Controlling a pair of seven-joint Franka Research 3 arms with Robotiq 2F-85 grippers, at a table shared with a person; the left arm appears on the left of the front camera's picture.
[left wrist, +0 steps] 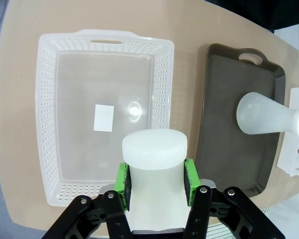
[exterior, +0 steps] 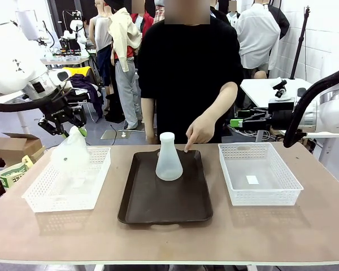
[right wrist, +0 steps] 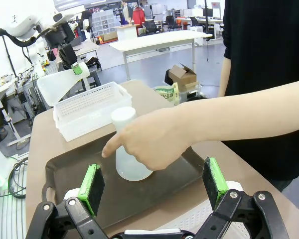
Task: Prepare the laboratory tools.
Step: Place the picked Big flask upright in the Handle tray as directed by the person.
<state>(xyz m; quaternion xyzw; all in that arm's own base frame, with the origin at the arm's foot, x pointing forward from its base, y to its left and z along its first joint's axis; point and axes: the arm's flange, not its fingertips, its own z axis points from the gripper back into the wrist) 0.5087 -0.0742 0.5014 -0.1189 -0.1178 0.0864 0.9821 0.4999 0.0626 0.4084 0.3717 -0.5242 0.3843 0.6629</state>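
Note:
My left gripper [exterior: 73, 131] is shut on the neck of a frosted-white conical flask [exterior: 70, 153], which hangs tilted above the left white basket [exterior: 37, 197]. In the left wrist view the green pads [left wrist: 122, 180] clamp that flask's neck [left wrist: 154, 149] over the basket [left wrist: 50, 99]. A second flask [exterior: 169, 158] stands upright on the dark brown tray [exterior: 169, 206]. The person's hand [exterior: 199, 132] points down at the tray's far edge beside it. My right gripper [right wrist: 154, 184] is open and holds nothing, facing the tray [right wrist: 70, 169], where the hand [right wrist: 149, 139] partly covers the standing flask [right wrist: 127, 167].
A second white basket [exterior: 288, 186] sits right of the tray with only a small label in it. The person stands at the far table edge behind the tray. The near table strip is bare wood.

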